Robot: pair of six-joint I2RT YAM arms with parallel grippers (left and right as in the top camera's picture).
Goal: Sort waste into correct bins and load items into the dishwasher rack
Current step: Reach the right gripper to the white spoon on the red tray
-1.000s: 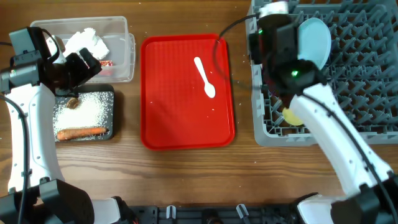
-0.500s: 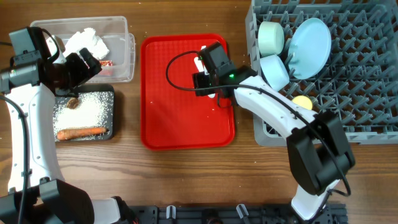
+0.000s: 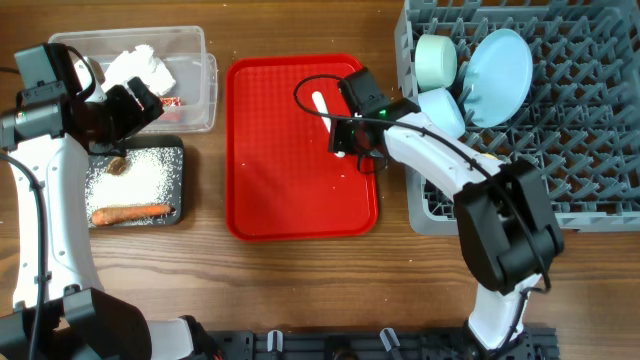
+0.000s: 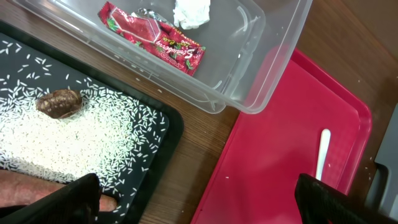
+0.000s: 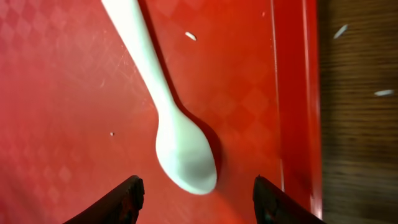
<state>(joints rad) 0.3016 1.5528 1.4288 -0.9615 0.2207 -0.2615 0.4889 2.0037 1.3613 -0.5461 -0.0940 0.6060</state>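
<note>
The white spoon (image 3: 321,103) lies on the red tray (image 3: 280,190). My right gripper (image 3: 350,140) hangs low over its bowl end, open; the spoon (image 5: 171,134) sits between and just ahead of the fingertips (image 5: 129,194), untouched. My left gripper (image 3: 135,105) is open and empty over the gap between the two bins. The clear tub (image 3: 195,55) holds tissue (image 4: 191,12) and the red wrapper (image 4: 155,38). The black tray (image 3: 180,152) holds rice (image 4: 93,134), a brown lump (image 4: 59,103) and the orange stick (image 3: 130,212). The left gripper (image 4: 202,199) holds nothing.
The grey dishwasher rack (image 3: 600,150) at the right holds the blue plate (image 3: 500,72), a pale green bowl (image 3: 436,58), a blue bowl (image 3: 446,110) and a yellow cup (image 3: 487,163). A few rice grains lie on the red tray and on the wood beside it.
My right arm has swung from the rack over to the red tray and settled above the spoon's bowl, its jaws narrowing. The left arm has not moved.
</note>
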